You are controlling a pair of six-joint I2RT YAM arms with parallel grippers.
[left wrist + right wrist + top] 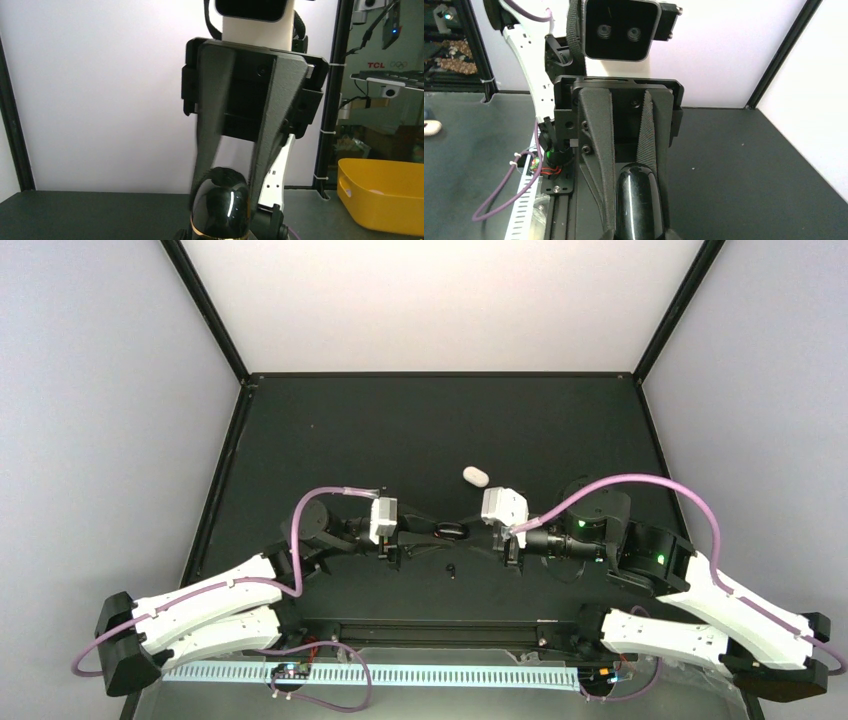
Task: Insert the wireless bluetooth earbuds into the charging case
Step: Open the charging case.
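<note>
Now lying on the dark table [350, 440], touching nothing: white charging case [475, 476]. Just on the near side of it, held from two sides: glossy black rounded object [452, 531] with a gold band. On one end of it, left gripper [432, 531] closed tight; on the other end, right gripper [475, 531] clamped.
</note>
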